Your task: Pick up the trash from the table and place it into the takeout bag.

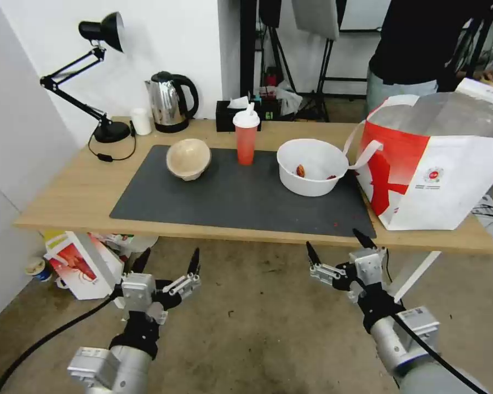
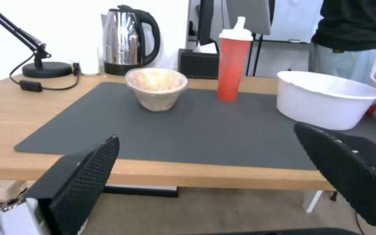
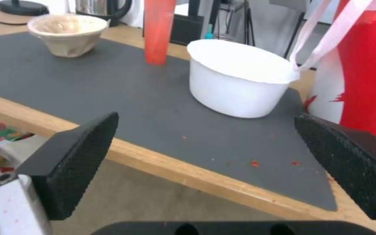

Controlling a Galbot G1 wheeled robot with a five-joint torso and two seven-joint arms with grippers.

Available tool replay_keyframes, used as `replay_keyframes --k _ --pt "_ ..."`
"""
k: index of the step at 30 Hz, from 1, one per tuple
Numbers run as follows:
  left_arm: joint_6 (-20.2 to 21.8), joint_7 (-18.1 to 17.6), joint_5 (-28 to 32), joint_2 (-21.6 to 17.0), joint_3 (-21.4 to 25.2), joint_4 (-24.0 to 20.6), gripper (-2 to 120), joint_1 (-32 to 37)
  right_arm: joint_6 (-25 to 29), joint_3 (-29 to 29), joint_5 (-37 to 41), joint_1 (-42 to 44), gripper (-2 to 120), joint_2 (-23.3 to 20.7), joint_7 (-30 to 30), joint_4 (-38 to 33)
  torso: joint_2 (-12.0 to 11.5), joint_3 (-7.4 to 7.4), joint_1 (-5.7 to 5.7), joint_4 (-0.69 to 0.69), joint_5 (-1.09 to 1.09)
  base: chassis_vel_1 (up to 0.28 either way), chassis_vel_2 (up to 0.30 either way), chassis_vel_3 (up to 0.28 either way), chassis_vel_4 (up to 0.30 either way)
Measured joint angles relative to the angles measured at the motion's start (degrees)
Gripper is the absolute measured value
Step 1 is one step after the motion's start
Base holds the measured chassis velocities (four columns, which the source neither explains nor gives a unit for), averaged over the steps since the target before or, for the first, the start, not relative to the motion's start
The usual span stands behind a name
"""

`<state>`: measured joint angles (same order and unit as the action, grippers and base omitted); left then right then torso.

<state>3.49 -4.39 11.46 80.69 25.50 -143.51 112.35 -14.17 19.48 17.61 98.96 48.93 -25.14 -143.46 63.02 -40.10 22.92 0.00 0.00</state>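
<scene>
The trash stands on the dark mat of the table: a beige paper bowl at the left, a red cup with a white lid in the middle, and a wide white bowl with red scraps at the right. The takeout bag stands open at the table's right end, a strap hanging over the white bowl. My left gripper and right gripper hover open in front of the table's front edge, holding nothing.
Along the table's back stand a black desk lamp, a small white cup, a steel kettle and a black tissue box. A red-and-white carton lies on the floor under the table's left end. A person stands behind the bag.
</scene>
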Motion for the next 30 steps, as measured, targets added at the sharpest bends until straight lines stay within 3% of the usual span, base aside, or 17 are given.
replay_keyframes --k 20,30 --pt "1.76 -2.86 5.53 -0.13 0.10 0.12 100 -2.96 0.90 5.69 6.27 -3.20 100 -1.42 2.35 0.12 0.00 0.00 0.00 0.00 0.00 0.000 0.000 0.000 0.000" --pt "1.91 -3.00 5.94 -0.20 0.13 1.44 100 -4.68 7.57 9.37 14.77 -15.18 100 -7.27 12.31 4.70 0.00 -0.01 0.01 0.00 0.01 0.000 0.000 0.000 0.000"
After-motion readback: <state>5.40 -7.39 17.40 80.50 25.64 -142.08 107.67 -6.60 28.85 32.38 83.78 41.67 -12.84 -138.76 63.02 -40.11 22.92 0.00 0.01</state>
